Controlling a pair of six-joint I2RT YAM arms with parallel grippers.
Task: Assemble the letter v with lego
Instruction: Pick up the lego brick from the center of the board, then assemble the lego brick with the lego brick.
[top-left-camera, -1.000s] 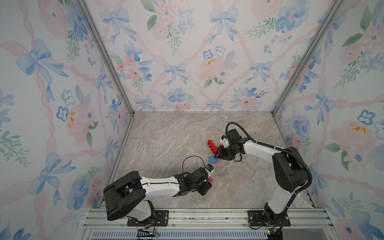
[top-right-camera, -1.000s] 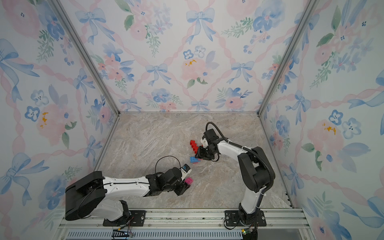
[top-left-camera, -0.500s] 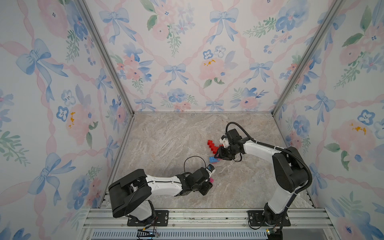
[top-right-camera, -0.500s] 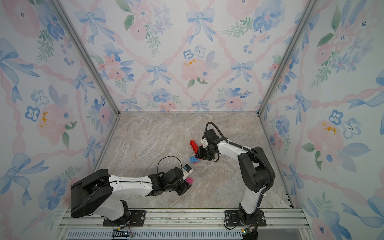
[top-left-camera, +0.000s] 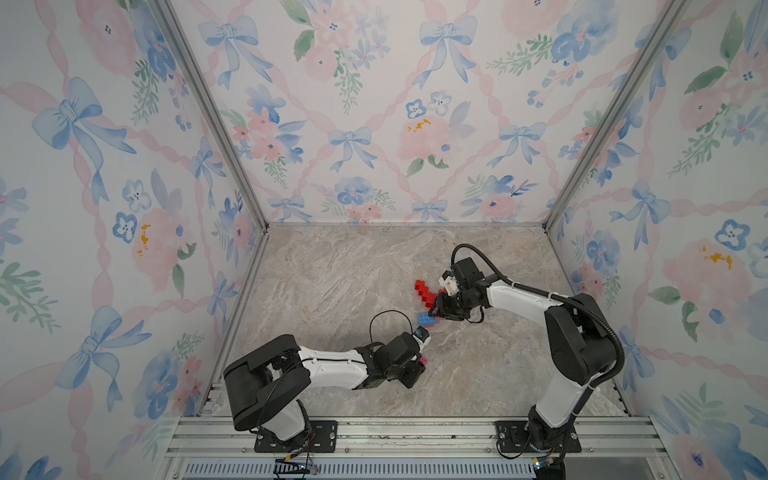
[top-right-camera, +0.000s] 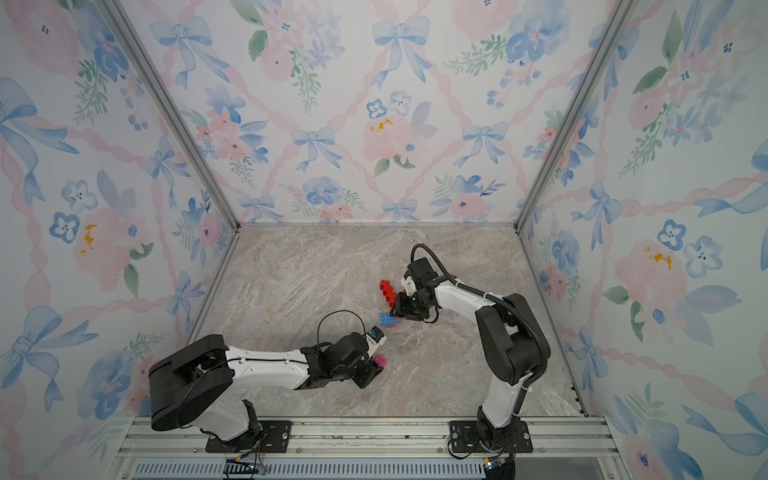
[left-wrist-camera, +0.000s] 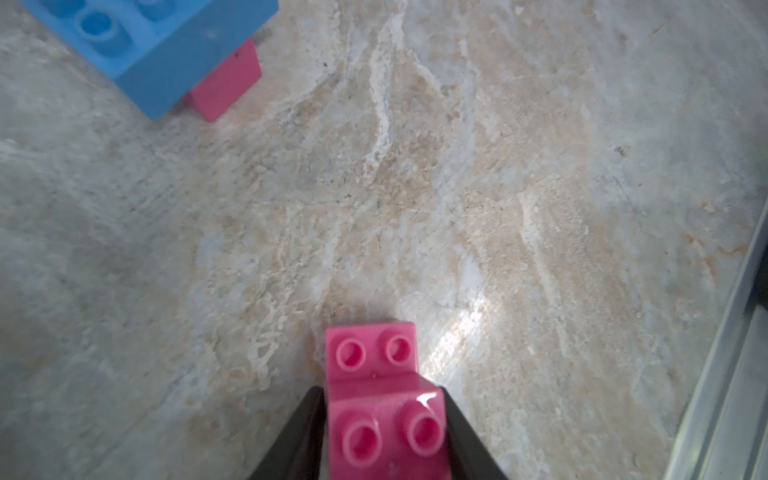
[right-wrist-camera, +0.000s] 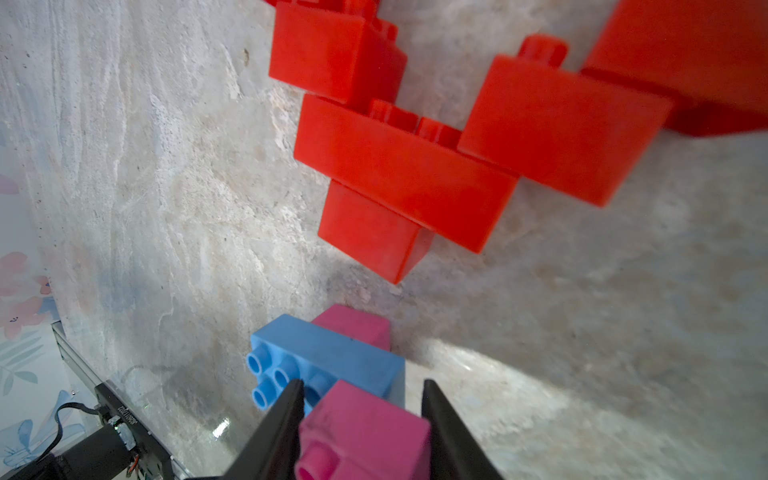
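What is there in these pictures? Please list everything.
red bricks: several, red, joined in steps mid-table.
blue brick: one, blue, near that chain.
pink pair: two joined, pink, in left gripper.
held pink brick: one, pink, in right gripper, against blue brick.
far pink brick: one, pink, blue brick's other side.
table: one, beige marble, under all.
left gripper: one, black fingers, shut on pink pair.
right gripper: one, black fingers, shut on held pink brick.
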